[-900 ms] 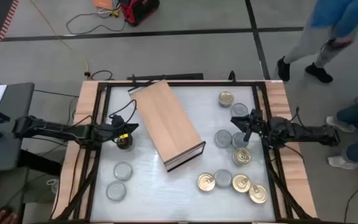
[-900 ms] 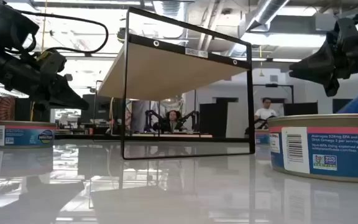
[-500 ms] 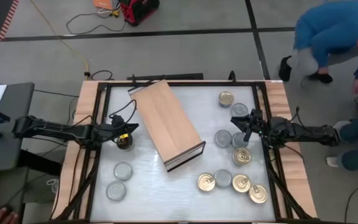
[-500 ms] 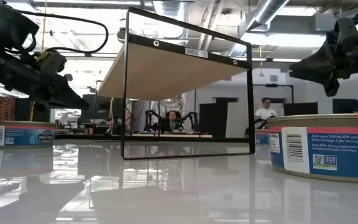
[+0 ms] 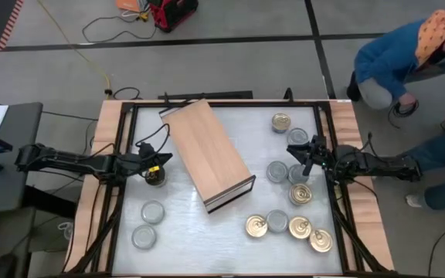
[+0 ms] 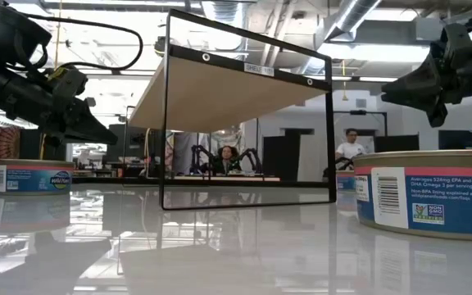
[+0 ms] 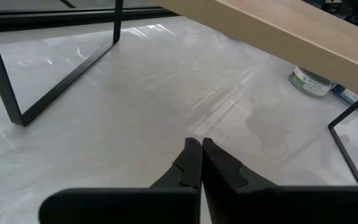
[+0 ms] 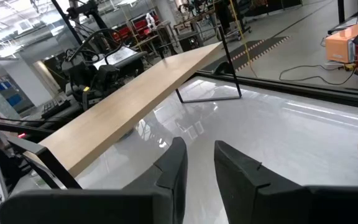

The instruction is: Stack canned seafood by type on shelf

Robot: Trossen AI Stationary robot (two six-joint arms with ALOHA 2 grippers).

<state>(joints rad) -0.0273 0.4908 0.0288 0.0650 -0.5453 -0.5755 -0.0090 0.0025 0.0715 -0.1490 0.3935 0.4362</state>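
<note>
High view: left gripper [image 5: 161, 160] closed empty, right gripper [image 5: 298, 150] slightly apart, flanking the shelf [image 5: 208, 154].

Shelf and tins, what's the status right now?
Left gripper shut, empty. Right gripper open, empty. Shelf bare; tins on table. Nothing blocking.

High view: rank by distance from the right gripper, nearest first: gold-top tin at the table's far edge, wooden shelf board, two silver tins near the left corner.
From the right gripper:
1. Gold-top round tin, far side, same right half.
2. Light-wood shelf board, table centre.
3. Two silver-top tins, near-left corner; that pair is too close to split.
</note>
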